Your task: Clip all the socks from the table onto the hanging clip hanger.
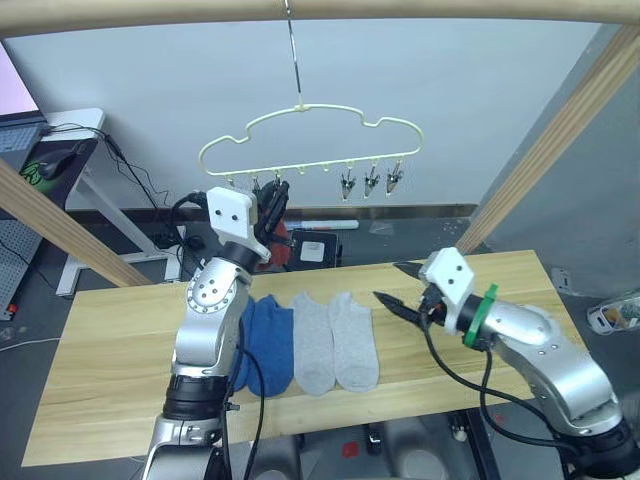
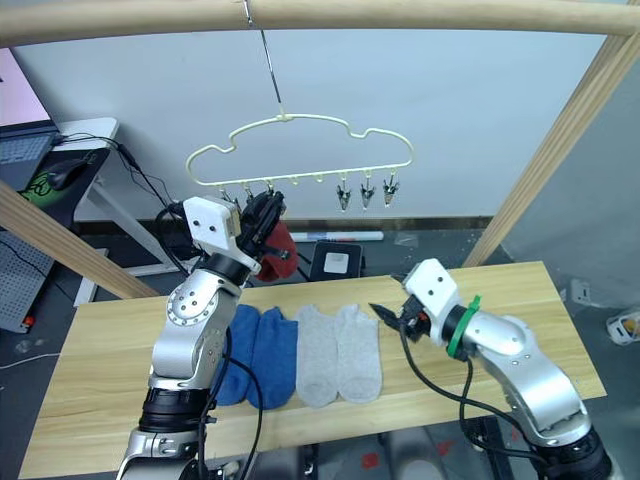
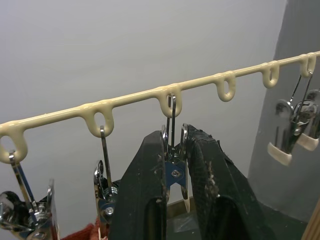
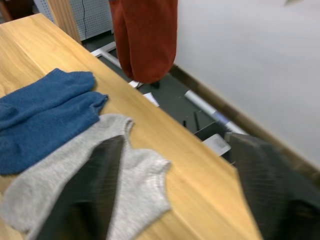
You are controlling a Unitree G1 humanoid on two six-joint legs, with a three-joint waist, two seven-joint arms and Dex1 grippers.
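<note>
1. Head views: the pale yellow clip hanger [image 1: 312, 140] is hanging by its long hook from a wooden pole [image 1: 300, 10] above the table [image 1: 120, 340]. Two blue socks [image 1: 265, 345] and two light grey socks [image 1: 335, 340] are lying side by side on the planks. The left gripper [image 2: 262, 215] is reaching up to the hanger's left clips, with rust red socks [image 2: 280, 262] dangling just below it. The right gripper [image 1: 402, 288] is hovering over the table just beside the grey socks, its fingers spread and holding nothing.
2. Left wrist view: the black fingers [image 3: 142, 200] are pinching a metal clip [image 3: 174, 165] that is hanging from a loop of the hanger bar.
3. Right wrist view: the right fingers [image 4: 90, 190] are standing apart above the grey socks [image 4: 140, 185], with the blue pair [image 4: 45, 115] beyond and the red socks [image 4: 145, 37] hanging past the table edge.
</note>
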